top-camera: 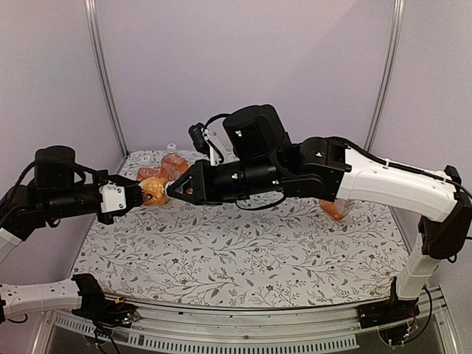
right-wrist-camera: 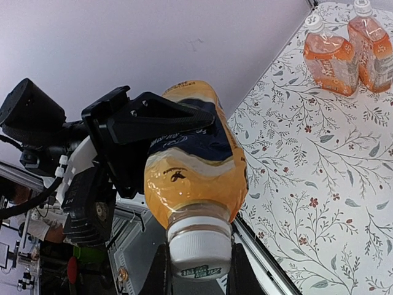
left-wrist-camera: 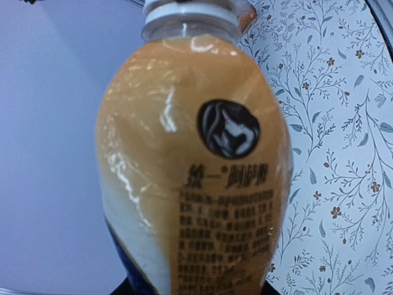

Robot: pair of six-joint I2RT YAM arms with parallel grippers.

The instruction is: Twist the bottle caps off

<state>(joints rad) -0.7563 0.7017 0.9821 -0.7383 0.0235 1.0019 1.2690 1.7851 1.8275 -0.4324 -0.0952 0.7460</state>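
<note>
From above, the two arms meet over the flowered tablecloth (top-camera: 243,258) towards nine o'clock. The left gripper (top-camera: 140,194) is clamped on the labelled bottle (top-camera: 155,191), which lies sideways in the air. The right gripper (top-camera: 175,189) meets the bottle's other end at three o'clock of it; the cap itself is visible there. Two more bottles (top-camera: 161,168) stand at the back, at about eleven o'clock on the table, and an orange object (top-camera: 335,210) peeks out under the right arm.

Through the left wrist camera the labelled bottle (left-wrist-camera: 190,160) fills about the middle half, with its white cap (left-wrist-camera: 184,8) at twelve o'clock. The gripper's fingers are not visible here. The label carries a dark round emblem (left-wrist-camera: 229,129) and, under it, the characters 统一 阿萨姆; the fine print below is too blurred to read.

Through the right wrist camera the white cap (right-wrist-camera: 199,243) sits at six o'clock, and the right gripper (right-wrist-camera: 200,263) is closed on it, one finger against each side. There is green print on the cap's rim, too small to read. The left gripper (right-wrist-camera: 159,120) grips the bottle's body (right-wrist-camera: 196,184) at ten o'clock of the cap. At one o'clock, well apart, two orange-drink bottles (right-wrist-camera: 331,61) stand upright side by side, capped.
</note>
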